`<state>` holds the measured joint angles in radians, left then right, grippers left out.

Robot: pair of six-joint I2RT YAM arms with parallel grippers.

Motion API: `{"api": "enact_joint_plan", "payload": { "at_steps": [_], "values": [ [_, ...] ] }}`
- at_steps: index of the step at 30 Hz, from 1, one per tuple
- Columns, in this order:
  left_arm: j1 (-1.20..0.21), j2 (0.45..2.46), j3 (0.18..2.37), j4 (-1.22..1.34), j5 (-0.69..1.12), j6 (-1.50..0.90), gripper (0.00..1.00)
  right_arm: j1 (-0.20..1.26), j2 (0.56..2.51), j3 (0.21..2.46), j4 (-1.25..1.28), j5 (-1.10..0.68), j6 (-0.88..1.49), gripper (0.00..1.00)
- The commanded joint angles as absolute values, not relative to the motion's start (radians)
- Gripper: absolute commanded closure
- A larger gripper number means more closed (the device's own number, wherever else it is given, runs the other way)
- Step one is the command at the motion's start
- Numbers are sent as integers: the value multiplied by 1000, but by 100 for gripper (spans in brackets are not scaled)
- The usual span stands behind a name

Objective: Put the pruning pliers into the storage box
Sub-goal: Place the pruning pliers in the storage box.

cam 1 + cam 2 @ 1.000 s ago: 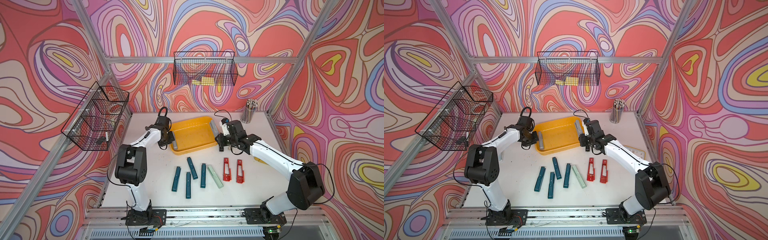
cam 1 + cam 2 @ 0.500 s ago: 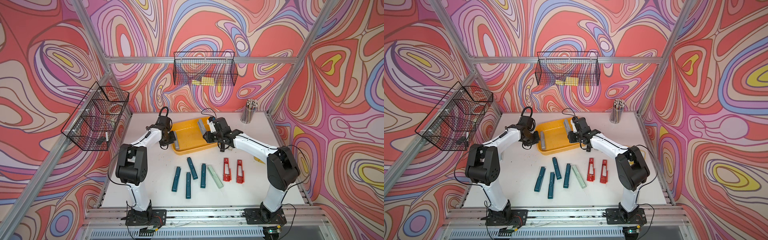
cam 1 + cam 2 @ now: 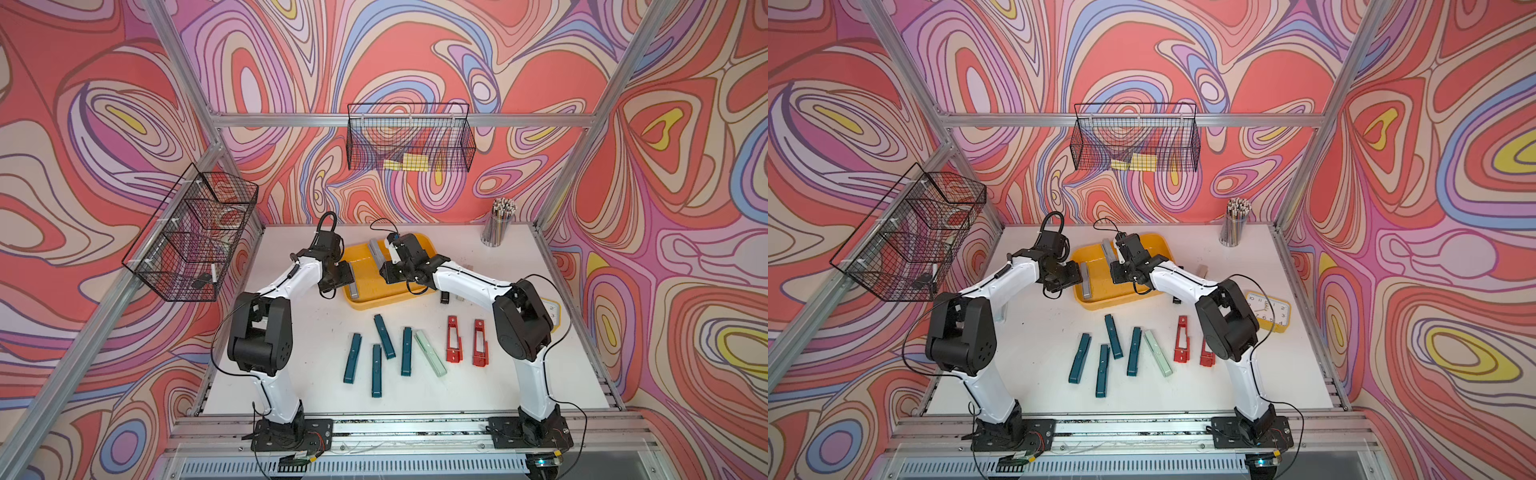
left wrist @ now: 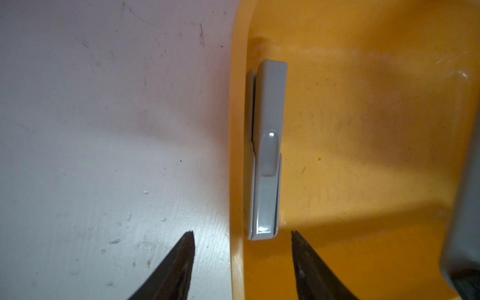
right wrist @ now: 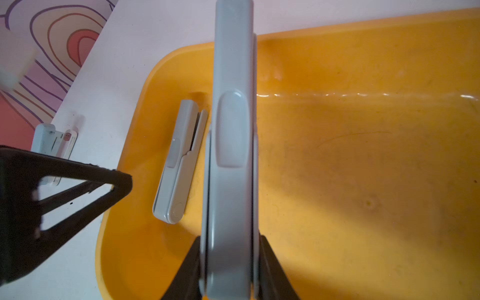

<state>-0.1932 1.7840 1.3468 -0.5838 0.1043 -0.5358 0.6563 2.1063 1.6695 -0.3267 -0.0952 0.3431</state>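
At nine o'clock inside the storage box [image 4: 363,130], your left pincer [image 4: 242,233] hangs spread over lying grey pliers [image 4: 265,155]; your right pincer [image 5: 230,259] pinches raised grey pliers [image 5: 231,155].

grey pliers [image 4: 265,150] in yellow box [image 4: 363,130], second pliers [image 5: 231,155] aloft

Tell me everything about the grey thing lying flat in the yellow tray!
The grey pliers are a slim, smooth bar that looks like plastic: two long halves with a thin gap at one end and a raised tab on top. They lie flat on the floor of the yellow tray, close along one side wall. The left gripper hangs open around one end, not touching.
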Motion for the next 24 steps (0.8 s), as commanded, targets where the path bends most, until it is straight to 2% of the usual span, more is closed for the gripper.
{"api": "enact_joint_plan", "payload": {
  "at_steps": [1,9,24],
  "values": [
    [-196,1702,1320,-617,77,-513,31,669,2139,1724,-324,-76,355,100],
    [-193,1620,1283,-627,108,-503,18,699,2228,1813,-366,-28,382,100],
    [-184,1562,1190,-594,134,-518,16,724,2337,1880,-397,-1,378,100]
  ]
}}
